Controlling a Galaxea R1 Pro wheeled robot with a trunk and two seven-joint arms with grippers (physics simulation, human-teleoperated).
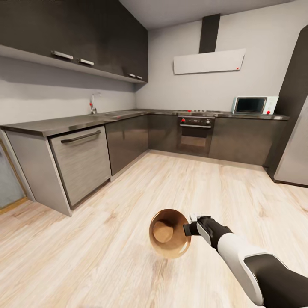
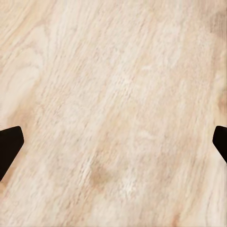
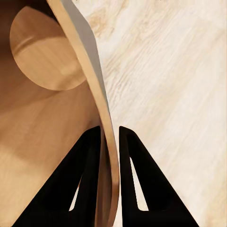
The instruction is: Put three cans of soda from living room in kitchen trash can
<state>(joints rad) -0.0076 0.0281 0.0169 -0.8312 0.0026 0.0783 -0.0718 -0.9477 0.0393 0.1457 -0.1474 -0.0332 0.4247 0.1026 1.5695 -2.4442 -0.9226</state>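
gripping tash can [image 3: 56,142] rim between right gripper [image 3: 109,137] jaws

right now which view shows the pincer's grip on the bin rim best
The right wrist view: both fingers straddle the trash can wall, one inside, one outside. The head view shows the right pincer at the rim from above. The left wrist view shows wood floor.

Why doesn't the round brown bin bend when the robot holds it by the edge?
The light grey cylindrical bin with the brown inner wall probably is stiff: its thin rim keeps its curve between the right gripper jaws. It seems light, carried from one side. Pinched there, it might swing or slip.
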